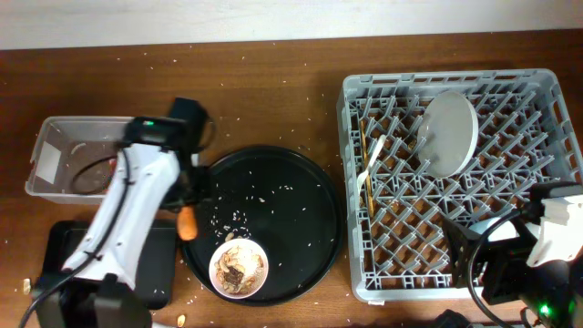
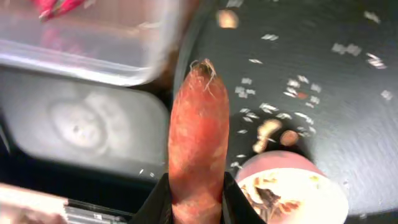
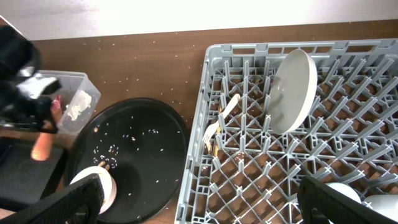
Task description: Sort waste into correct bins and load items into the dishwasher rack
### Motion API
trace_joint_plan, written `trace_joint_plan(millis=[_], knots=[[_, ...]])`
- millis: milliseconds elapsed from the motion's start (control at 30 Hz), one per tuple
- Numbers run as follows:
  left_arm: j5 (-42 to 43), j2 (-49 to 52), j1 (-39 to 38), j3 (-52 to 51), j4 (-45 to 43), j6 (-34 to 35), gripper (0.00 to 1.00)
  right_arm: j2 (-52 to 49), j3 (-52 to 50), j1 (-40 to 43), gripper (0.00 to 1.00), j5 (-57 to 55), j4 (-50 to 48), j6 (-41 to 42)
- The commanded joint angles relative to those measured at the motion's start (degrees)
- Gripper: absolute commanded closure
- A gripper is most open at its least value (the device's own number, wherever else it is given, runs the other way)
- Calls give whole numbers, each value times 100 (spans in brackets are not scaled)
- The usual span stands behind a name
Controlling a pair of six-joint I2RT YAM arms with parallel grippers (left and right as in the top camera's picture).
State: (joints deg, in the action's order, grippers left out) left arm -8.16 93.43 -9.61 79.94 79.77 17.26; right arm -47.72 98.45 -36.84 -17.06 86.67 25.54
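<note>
My left gripper (image 2: 198, 208) is shut on the orange carrot piece (image 2: 198, 143) and holds it above the gap between the round black tray and the shallow black tray (image 2: 81, 130). From overhead the carrot (image 1: 187, 222) is at the round tray's left edge. The clear tub (image 1: 55, 155) holds a red wrapper (image 2: 53, 7). A white bowl (image 1: 239, 267) with brownish scraps sits on the round tray. The grey rack (image 1: 460, 264) holds the pale plate (image 1: 449, 132) and a fork (image 1: 369, 166). My right gripper (image 3: 205, 208) is open and empty over the rack's front.
The large round black tray (image 1: 273, 196) is strewn with rice grains. Grains also dot the wooden table. Two pale cups (image 3: 345, 193) show in the rack's front right corner. The clear tub stands behind the shallow black tray at the far left.
</note>
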Motion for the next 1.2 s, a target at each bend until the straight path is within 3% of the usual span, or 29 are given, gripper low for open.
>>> trace_joint_plan(millis=[0,67,267,300,333,367,400,467,533,633,700,767,900,1033,1133,1167], knots=[[-22,-46,1198,-151,85,903,99,7,17,-28,2,-13,-4,46],[57,-52,2225,-186,24,1517,99,7,17,-28,1,-15,-7,46],[1207,-52,4065,-1692,-1167,1620,97,7,17,-28,1,-17,-9,46],[1451,-52,4236,-1700,-1069,1617,62,7,17,-28,2,-17,-9,44],[1670,-66,4336,-1696,-1008,1617,48,7,17,-28,2,-17,-9,46],[2546,-166,4513,-1676,-957,1307,44,7,17,-28,1,-15,-9,46],[3130,-404,4487,-1576,-931,861,44,7,17,-28,2,-17,-9,46],[3025,-1005,3980,-1473,-837,498,37,7,17,-28,2,-17,-9,44],[2369,-1517,2448,-1475,-863,-105,35,7,17,-28,2,-20,-9,46],[1296,-1346,-442,-1613,-1263,-170,36,7,17,-28,2,-17,-13,46],[1270,-1016,-1696,-1711,-1484,-146,45,7,17,-28,2,-15,-11,46],[1139,-505,-2481,-1714,-1478,136,54,7,17,-28,2,-15,-13,46],[890,428,-3119,-1729,-1460,929,61,7,17,-28,2,-17,-11,46],[1196,599,-3292,-2096,-1735,973,79,7,17,-28,2,-59,-13,46],[1021,599,-3335,-2402,-2245,966,100,7,17,-28,2,-66,-13,46],[1005,586,-3276,-2164,-2022,968,100,7,17,-28,2,-66,-11,46]])
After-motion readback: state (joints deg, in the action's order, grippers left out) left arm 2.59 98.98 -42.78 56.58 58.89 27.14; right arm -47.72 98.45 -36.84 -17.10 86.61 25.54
